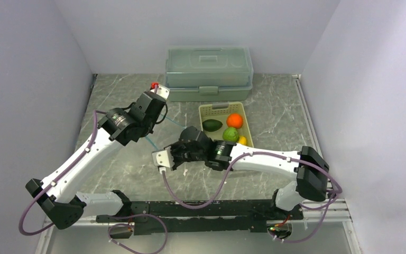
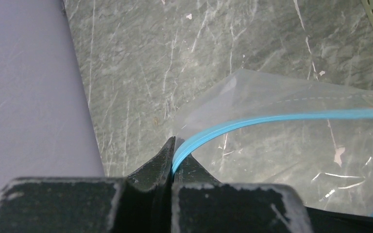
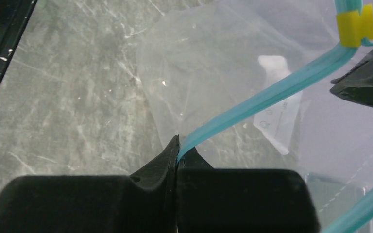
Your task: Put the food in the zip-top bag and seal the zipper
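Observation:
The zip-top bag point(image 2: 291, 150) hangs clear and empty over the marble table, held up between my two arms. In the left wrist view my left gripper point(image 2: 174, 145) is shut on the teal-blue zipper point(image 2: 281, 118) at one end of the mouth. In the right wrist view my right gripper point(image 3: 178, 145) is shut on the zipper point(image 3: 272, 94) further along, below a yellow slider point(image 3: 354, 26). The food lies in a pale basket point(image 1: 206, 109) to the right: an orange ball point(image 1: 234, 120), a dark avocado point(image 1: 212, 125), a light green fruit point(image 1: 231, 134) and a yellow piece point(image 1: 242, 140).
A large translucent green lidded box point(image 1: 209, 71) stands against the back wall behind the basket. Grey walls close the table on the left, back and right. A black rail point(image 1: 201, 209) with cables runs along the near edge.

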